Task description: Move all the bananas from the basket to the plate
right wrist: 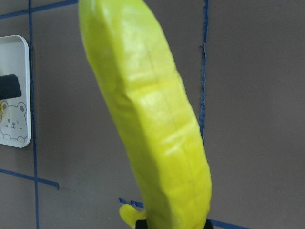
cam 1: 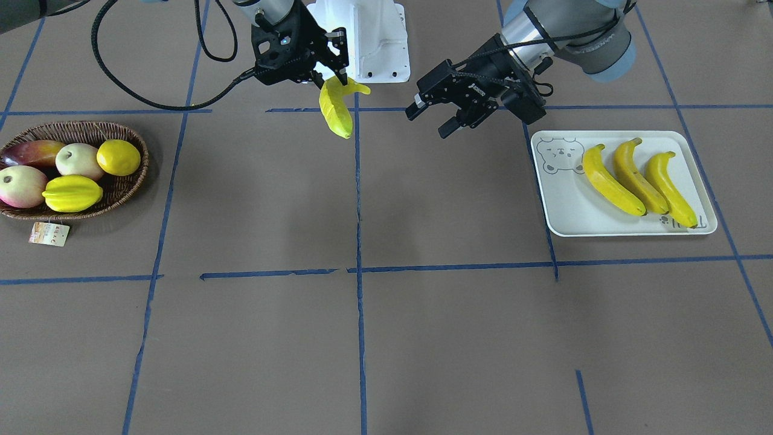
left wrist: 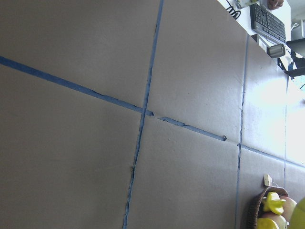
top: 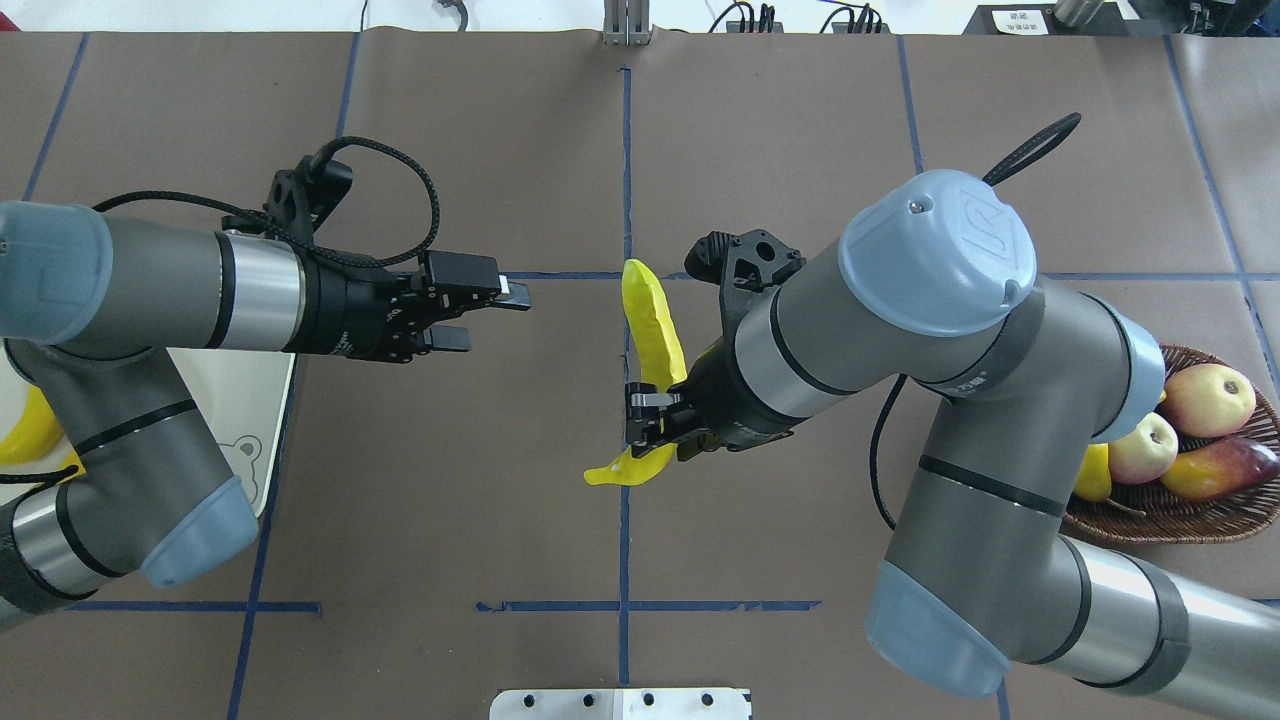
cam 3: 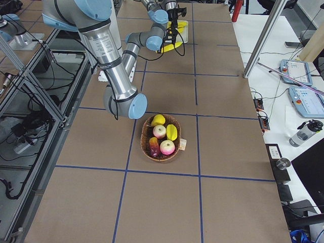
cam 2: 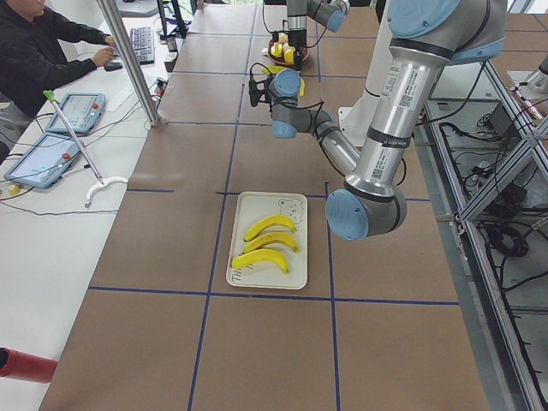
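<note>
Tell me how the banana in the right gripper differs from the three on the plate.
The held banana hangs in the air from the right gripper; the three bananas lie side by side on the plate. The held banana looks paler, lemon-yellow; the three are deeper golden. All are long and curved.

Aloft, facing each other: right tool (cam 1: 331,80) clenched, left tool (cam 1: 430,119) agape.

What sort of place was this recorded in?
Most likely a robotics lab workcell set up for recording. It has a brown-covered table gridded with blue tape, a silver metal post beside it, and a white side desk where a person works near blue-cased touchscreen pendants.
</note>
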Controlling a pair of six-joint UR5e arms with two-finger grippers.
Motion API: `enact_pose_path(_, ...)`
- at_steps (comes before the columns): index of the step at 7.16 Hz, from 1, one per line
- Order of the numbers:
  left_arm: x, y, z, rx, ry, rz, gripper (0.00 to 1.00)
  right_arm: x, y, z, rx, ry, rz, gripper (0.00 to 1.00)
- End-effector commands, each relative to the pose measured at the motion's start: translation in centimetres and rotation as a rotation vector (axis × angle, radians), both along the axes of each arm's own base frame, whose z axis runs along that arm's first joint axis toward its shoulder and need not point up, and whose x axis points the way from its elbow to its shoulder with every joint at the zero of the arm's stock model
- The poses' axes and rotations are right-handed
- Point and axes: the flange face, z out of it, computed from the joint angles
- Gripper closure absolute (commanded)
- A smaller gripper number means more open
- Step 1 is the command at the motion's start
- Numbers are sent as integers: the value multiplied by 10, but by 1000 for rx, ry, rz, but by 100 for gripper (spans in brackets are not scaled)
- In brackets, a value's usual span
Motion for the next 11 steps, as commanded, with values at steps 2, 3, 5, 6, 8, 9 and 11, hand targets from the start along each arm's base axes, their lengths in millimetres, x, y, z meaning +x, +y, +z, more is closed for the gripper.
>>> enact_pose_path(2,23,19,-45,-21,84,52,1,-6,5,-5,-6,-7,-8,99)
enact_pose_path(3,32,20,-53,-25,89,61,1,-8,8,-8,-5,-10,-14,99)
enact_pose_path(5,57,35,-63,-33,105,30,1,-9,13,-11,0,-18,-23,99)
enact_pose_path(6,62,35,-64,-35,105,24,3,-8,15,-13,1,-22,-26,99)
enact_pose_path(8,72,39,-61,-44,94,38,9,-9,16,-19,1,-32,-24,99)
enact_pose_path(9,72,39,-61,-43,96,39,23,-9,16,-20,2,-34,-24,99)
enact_pose_path(11,68,42,-62,-23,105,41,100,-11,17,-18,-1,-28,-29,99)
